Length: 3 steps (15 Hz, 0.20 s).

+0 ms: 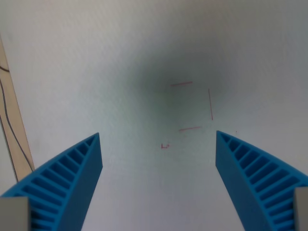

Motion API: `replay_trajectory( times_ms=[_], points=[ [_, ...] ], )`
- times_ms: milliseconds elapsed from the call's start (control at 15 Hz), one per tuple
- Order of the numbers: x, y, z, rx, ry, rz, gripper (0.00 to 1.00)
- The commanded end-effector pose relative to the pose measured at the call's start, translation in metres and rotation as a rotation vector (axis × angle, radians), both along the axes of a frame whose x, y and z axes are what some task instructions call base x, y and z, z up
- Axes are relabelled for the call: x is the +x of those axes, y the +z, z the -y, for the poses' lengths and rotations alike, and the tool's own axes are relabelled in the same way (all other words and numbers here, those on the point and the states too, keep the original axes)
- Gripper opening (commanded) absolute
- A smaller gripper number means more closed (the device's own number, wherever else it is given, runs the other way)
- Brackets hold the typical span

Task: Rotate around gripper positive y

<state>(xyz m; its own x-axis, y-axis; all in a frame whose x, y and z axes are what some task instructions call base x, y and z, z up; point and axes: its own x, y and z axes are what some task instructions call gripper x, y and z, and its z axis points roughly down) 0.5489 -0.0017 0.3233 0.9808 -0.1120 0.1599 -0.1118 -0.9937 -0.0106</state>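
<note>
My gripper (159,140) hangs over a pale grey-white surface (144,48) in the wrist view. Its two blue ribbed fingers rise from the lower corners, the left fingertip (94,144) and the right one far apart. Nothing sits between them, so the gripper is open. Faint red pen lines (192,106) forming a partial rectangle lie on the surface just beyond the fingertips, under a soft dark shadow.
A tan wooden strip (14,130) with a thin dark cable runs diagonally along the wrist view's left edge. A small red mark (165,145) sits between the fingers.
</note>
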Motion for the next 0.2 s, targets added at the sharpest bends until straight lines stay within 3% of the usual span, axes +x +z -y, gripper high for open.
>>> replay_trajectory(
  times_ms=[67,200],
  points=[
    [-0.0176,0.001,0.0002,-0.05,-0.004,0.291,1.0],
    [-0.0176,0.001,0.0002,-0.053,-0.004,0.314,1.0]
  ],
)
